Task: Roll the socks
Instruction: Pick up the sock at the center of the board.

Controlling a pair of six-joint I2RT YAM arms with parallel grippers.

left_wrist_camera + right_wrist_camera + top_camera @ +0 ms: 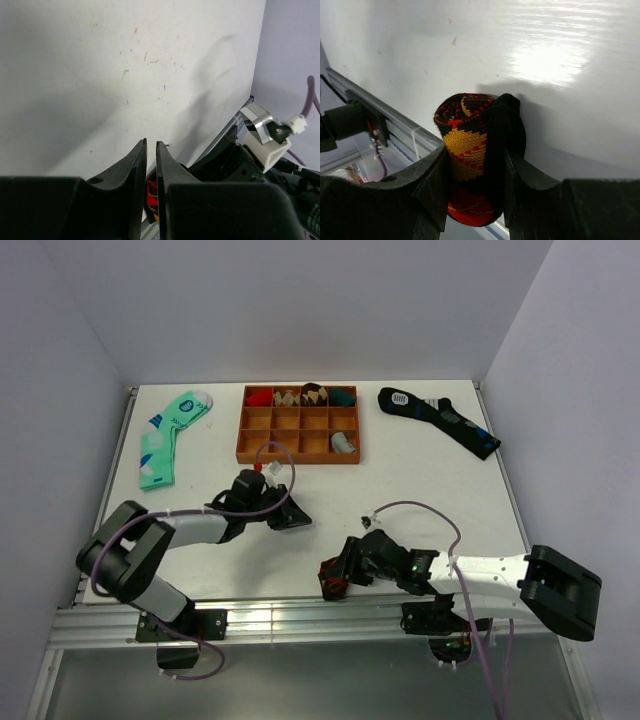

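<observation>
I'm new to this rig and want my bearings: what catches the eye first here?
The eye goes first to the rolled black argyle sock, red and yellow diamonds showing, clamped in the right hand at the near edge of the table. Farther back, a wooden tray stands between a mint green sock and a dark navy sock.

One wooden tray (290, 458) is counted at upper centre, with five rolled bundles (314, 395) inside. Three socks are seen outside it: one mint green sock (165, 435), one dark navy sock (440, 418), one rolled argyle sock (333, 582). Two robot arms (190, 530) are counted.
</observation>
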